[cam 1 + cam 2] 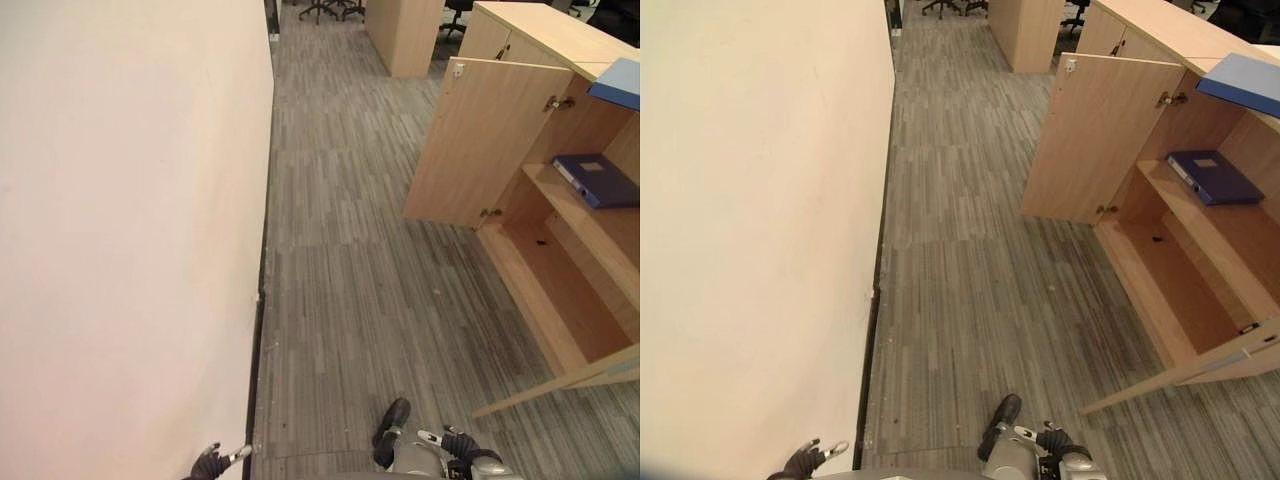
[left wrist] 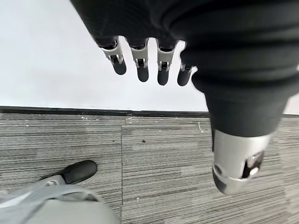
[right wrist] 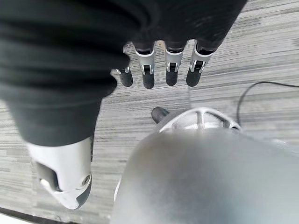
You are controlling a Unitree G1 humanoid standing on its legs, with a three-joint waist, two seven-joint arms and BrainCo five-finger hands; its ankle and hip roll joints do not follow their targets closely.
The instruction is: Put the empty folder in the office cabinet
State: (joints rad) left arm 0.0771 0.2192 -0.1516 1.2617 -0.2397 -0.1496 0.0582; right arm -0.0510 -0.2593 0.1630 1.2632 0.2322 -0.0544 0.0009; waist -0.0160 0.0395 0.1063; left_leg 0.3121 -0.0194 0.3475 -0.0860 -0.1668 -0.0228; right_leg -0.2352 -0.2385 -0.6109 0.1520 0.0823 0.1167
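A dark blue folder (image 1: 1213,176) lies flat on the upper shelf (image 1: 1230,215) of the open cabinet (image 1: 1140,150), near the shelf's far end. A lighter blue folder (image 1: 1243,82) rests on the cabinet top at its front edge, overhanging the opening. The cabinet door (image 1: 1095,135) stands swung out over the grey striped floor (image 1: 980,270); the lower compartment holds no visible item. A pale wall (image 1: 750,220) runs along the robot's left side. The left hand (image 2: 140,63) hangs by the wall, fingers straight and apart, holding nothing. The right hand (image 3: 161,70) hangs over the floor, fingers likewise straight and empty. The right eye view shows more of the lighter folder.
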